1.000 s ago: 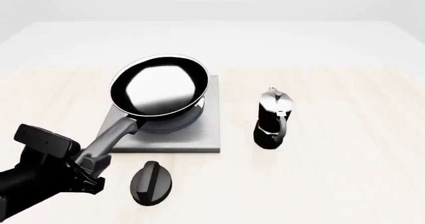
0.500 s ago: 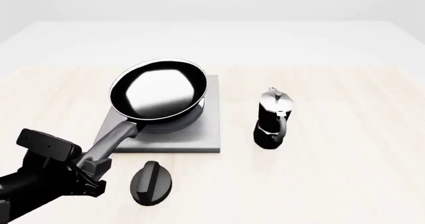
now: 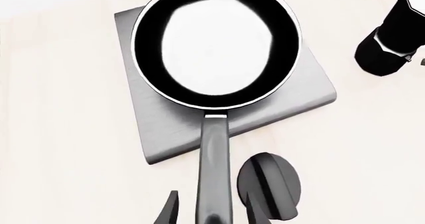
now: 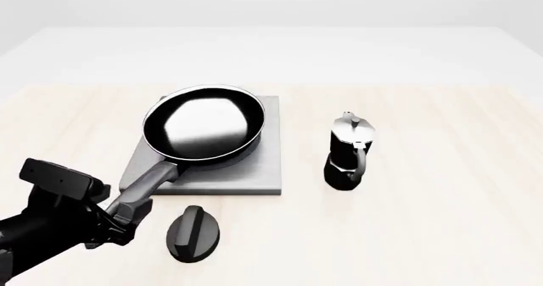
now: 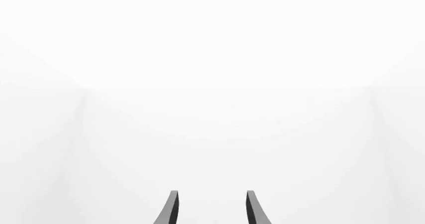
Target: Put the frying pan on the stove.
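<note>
The black frying pan with its pale interior rests flat on the grey square stove, and its long handle points toward the near left. My left gripper is at the handle's end. In the left wrist view the frying pan lies over the stove. The left gripper straddles the handle there, open, with a gap on each side of it. My right gripper is open on nothing against a white background, and it is out of the front view.
A black oval knob lies on the table just right of my left gripper, close to the stove's near edge. A black-and-silver moka pot stands upright to the right of the stove.
The pan has come down from a tilted, raised pose to lie flat on the stove. My left gripper dropped slightly along with the handle.
</note>
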`<state>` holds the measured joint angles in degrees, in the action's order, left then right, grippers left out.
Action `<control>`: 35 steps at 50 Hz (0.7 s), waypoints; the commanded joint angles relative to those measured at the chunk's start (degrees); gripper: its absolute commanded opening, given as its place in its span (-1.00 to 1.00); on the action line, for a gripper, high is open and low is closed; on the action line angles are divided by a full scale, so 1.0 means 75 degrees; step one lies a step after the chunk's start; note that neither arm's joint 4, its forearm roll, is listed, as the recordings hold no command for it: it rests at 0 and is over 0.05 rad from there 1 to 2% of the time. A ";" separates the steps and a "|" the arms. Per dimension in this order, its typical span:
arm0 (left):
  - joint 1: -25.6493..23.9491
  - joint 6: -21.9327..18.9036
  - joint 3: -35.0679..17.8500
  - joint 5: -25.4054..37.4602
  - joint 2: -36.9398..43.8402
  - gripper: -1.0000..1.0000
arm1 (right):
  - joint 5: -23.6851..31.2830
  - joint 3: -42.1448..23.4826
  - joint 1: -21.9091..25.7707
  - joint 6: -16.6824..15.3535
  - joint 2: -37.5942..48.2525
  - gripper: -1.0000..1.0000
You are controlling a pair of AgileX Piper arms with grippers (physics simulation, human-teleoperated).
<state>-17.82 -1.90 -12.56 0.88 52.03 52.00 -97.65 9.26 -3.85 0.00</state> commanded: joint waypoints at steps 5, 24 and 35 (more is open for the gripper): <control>-0.0057 -0.0016 -0.0131 0.0205 -0.0178 1.00 | 0.0014 -0.0009 0.0016 -0.0002 0.0000 1.00; -0.0039 -0.0434 -0.1131 0.1920 -0.1734 1.00 | 0.0022 -0.0021 0.0047 -0.0016 0.0000 1.00; -0.0012 -0.0882 -0.2087 0.2822 -0.2482 1.00 | 0.0031 -0.0024 0.0074 -0.0032 0.0000 1.00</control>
<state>-18.27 -6.02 -22.88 16.30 38.22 52.20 -97.82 9.67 -4.00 0.00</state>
